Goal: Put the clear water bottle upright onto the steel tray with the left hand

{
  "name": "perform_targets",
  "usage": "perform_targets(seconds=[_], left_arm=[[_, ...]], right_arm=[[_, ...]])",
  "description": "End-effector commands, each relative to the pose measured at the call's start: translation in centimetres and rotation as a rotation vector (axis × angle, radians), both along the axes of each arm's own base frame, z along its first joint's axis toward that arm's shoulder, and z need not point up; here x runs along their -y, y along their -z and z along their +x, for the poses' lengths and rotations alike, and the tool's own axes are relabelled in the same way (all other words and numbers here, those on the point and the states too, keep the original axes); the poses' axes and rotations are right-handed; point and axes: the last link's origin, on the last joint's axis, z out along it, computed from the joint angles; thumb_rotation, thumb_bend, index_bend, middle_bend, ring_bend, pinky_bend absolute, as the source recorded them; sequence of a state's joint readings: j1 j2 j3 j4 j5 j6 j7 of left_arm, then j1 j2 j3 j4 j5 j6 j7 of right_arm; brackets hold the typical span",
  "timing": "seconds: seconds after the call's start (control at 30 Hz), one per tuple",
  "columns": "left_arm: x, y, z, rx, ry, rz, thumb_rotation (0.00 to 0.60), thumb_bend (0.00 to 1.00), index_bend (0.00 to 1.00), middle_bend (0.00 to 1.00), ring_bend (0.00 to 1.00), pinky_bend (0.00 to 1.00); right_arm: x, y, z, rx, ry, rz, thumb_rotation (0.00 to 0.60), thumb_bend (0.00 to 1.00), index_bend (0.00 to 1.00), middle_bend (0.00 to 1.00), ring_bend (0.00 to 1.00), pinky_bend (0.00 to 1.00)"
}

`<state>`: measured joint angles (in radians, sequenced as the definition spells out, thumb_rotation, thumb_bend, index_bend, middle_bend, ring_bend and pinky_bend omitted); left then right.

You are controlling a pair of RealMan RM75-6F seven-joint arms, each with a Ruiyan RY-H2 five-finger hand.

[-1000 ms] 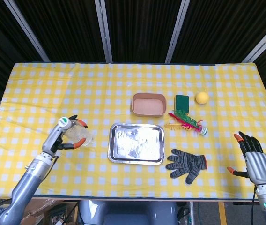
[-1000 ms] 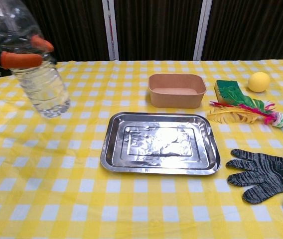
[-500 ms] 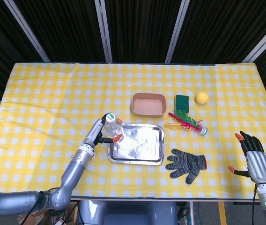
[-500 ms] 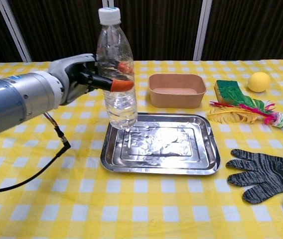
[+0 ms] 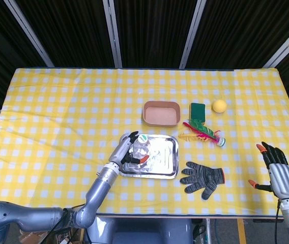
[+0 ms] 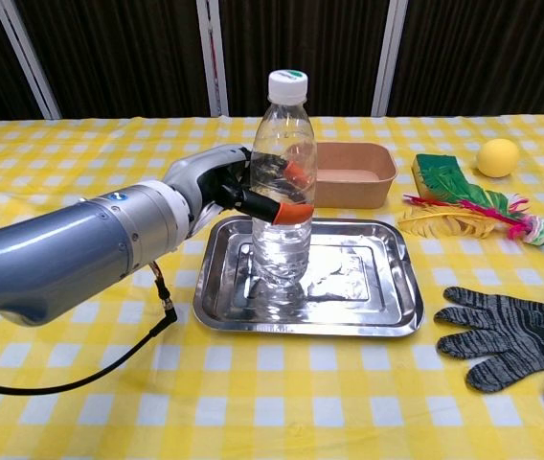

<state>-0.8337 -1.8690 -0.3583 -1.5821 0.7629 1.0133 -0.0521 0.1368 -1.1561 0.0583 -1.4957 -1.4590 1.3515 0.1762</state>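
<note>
The clear water bottle [image 6: 283,192] with a white cap stands upright over the left half of the steel tray [image 6: 368,287]; its base looks to be on the tray floor, though contact is hard to judge. My left hand [image 6: 229,187] grips it around the middle, one orange fingertip on its front, the other behind it. From the head view the bottle [image 5: 141,146] appears cap-up over the tray [image 5: 161,157], with the left hand [image 5: 126,151] on its left side. My right hand [image 5: 278,170] hovers at the table's right front edge, fingers apart and holding nothing.
A brown bowl [image 6: 342,173] sits just behind the tray. Right of it lie a green sponge [image 6: 442,175], a feathered shuttlecock [image 6: 483,217] and a yellow ball [image 6: 498,157]. A grey knit glove [image 6: 513,335] lies right of the tray.
My left hand has carried the bottle rightward from the table's left side to the tray and lowered it over the tray's left half. The right hand has stayed put.
</note>
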Motion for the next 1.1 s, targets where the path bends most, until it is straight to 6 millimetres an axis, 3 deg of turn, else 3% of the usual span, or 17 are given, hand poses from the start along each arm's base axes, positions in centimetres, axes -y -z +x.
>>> perform_targets(seconds=[0.03, 0.3, 0.7, 0.83, 0.97, 1.1], left_arm=[[0.1, 0.8, 0.1, -0.019, 0.005, -0.004, 0.600, 0.42, 0.48, 0.44, 0.00, 0.00], [0.5, 1.4, -0.1, -0.051, 0.033, -0.031, 0.600, 0.23, 0.25, 0.25, 0.00, 0.00], [1.8, -1.3, -0.9, -0.062, 0.101, -0.042, 0.600, 0.14, 0.06, 0.07, 0.00, 0.00], [2.6, -4.0, -2.5, -0.061, 0.096, -0.032, 0.600, 0.13, 0.05, 0.06, 0.00, 0.00], [3.7, -7.4, -5.9, -0.105, 0.082, -0.034, 0.600, 0.13, 0.05, 0.06, 0.00, 0.00], [5.5, -12.4, -11.6, -0.228, 0.054, -0.005, 0.600, 0.16, 0.06, 0.10, 0.00, 0.00]], right_arm=[[0.0, -0.1, 0.0, 0.002, -0.002, -0.002, 0.600, 0.05, 0.05, 0.00, 0.00, 0.00], [0.0, -0.4, 0.0, 0.008, -0.004, -0.008, 0.600, 0.05, 0.05, 0.00, 0.00, 0.00], [-0.2, -0.4, 0.1, 0.010, -0.003, -0.006, 0.600, 0.05, 0.05, 0.00, 0.00, 0.00], [-0.3, -0.5, 0.2, 0.016, -0.003, -0.006, 0.600, 0.05, 0.05, 0.00, 0.00, 0.00], [-0.4, -0.5, 0.4, 0.018, -0.014, -0.002, 0.600, 0.05, 0.05, 0.00, 0.00, 0.00], [-0.5, -0.5, 0.7, 0.021, -0.023, -0.006, 0.600, 0.05, 0.05, 0.00, 0.00, 0.00]])
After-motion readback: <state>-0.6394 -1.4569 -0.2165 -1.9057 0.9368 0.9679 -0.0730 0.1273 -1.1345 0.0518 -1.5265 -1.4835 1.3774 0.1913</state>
